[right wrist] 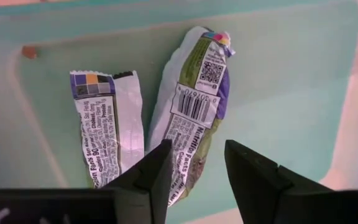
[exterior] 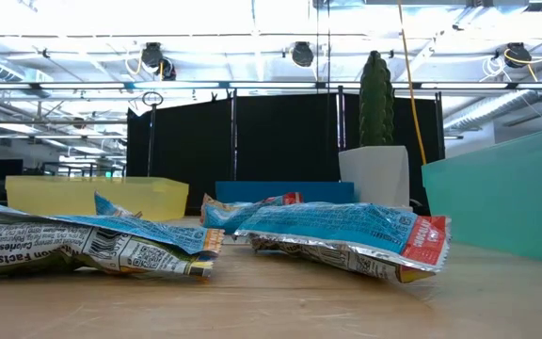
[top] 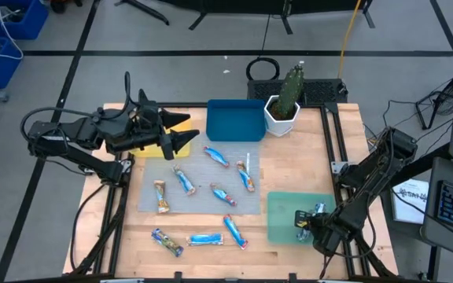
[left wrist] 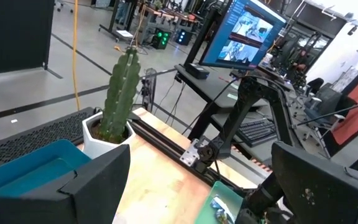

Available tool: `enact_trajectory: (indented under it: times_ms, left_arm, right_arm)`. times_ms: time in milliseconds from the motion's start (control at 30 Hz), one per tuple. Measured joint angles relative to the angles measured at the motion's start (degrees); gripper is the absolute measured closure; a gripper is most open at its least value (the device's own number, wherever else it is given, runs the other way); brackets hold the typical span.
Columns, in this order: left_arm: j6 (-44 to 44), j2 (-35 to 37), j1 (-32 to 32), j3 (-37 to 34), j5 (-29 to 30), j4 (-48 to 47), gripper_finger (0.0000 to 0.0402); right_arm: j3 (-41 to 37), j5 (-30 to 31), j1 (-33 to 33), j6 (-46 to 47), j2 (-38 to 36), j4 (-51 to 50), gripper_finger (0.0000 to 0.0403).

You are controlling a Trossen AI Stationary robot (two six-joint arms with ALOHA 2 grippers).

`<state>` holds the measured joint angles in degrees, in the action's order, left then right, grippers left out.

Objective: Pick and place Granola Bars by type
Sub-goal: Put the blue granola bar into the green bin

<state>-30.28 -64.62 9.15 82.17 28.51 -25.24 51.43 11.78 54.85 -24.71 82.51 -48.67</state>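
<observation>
Over the flat green tray (right wrist: 303, 74), right gripper (right wrist: 197, 165) stands parted above two wrapped bars (right wrist: 194, 99), sorted by type; left gripper (top: 181, 140) waits wide open.

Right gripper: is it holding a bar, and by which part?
Nothing held. The right gripper stands open above two granola bars lying in the green tray.

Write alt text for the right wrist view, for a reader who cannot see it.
Two wrapped bars lie side by side, barcode sides up, in the green tray. The right gripper is just above them, jaws apart, with the end of the greenish-purple bar showing in the gap between them.
</observation>
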Motion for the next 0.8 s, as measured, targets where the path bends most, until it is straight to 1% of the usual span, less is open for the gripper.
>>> enact_trajectory:
  times_ms: [133,267,400,533,700,800]
  left_arm:
    - [0.0,0.0,0.0,0.0,-0.2,-0.2,0.0011]
    - [0.0,0.0,0.0,0.0,-1.2,-0.3,0.0011]
    - [-0.9,0.0,0.0,0.0,-3.1,-0.3,0.0011]
    - [1.5,0.0,0.0,0.0,-3.4,-0.4,0.0011]
    - [3.7,0.0,-0.1,0.0,-9.4,-1.1,0.0011]
    - [6.3,0.0,-0.1,0.0,-11.7,-1.2,0.0011]
  right_arm:
    - [0.6,0.5,0.0,0.0,-2.4,-0.8,0.0261]
    - [2.2,4.1,0.0,0.7,-6.2,-1.7,0.0261]
    - [5.1,8.0,-0.5,4.6,-10.0,-2.2,0.0261]
    - [8.4,11.9,-1.6,10.3,-12.9,-2.1,0.0261]
    - [11.0,17.0,-3.0,16.7,-15.2,-0.2,0.0261]
    - [11.2,20.1,-4.0,19.6,-16.3,3.4,0.0261]
